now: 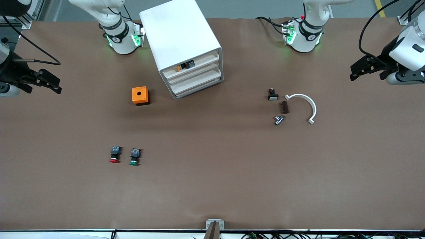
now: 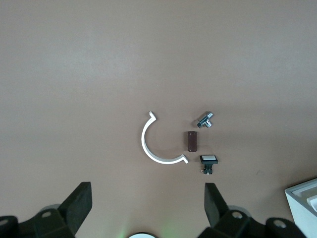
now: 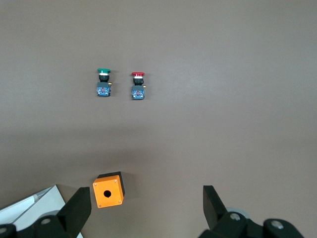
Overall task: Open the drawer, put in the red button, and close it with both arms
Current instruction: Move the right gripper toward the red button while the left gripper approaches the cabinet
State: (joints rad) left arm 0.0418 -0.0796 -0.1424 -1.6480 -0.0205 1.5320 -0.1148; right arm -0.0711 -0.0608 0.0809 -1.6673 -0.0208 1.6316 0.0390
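Note:
The white cabinet [image 1: 181, 36] stands near the arms' bases, and its three drawers are shut. The middle drawer [image 1: 196, 78] is closed. The red button [image 1: 115, 154] lies on the table toward the right arm's end, nearer the front camera than the cabinet; it also shows in the right wrist view [image 3: 138, 85]. My right gripper [image 1: 57, 85] is open and empty, up in the air over the right arm's end of the table; in its wrist view [image 3: 146, 203] the fingers stand wide apart. My left gripper [image 1: 354, 73] is open and empty over the left arm's end; its wrist view [image 2: 147, 198] shows the same.
A green-capped twin button [image 1: 134, 156] lies beside the red one. An orange box with a hole [image 1: 140, 95] sits beside the cabinet. A white curved piece [image 1: 307, 105], a brown block [image 1: 285, 107], a metal fitting [image 1: 279, 119] and a small black switch [image 1: 273, 95] lie toward the left arm's end.

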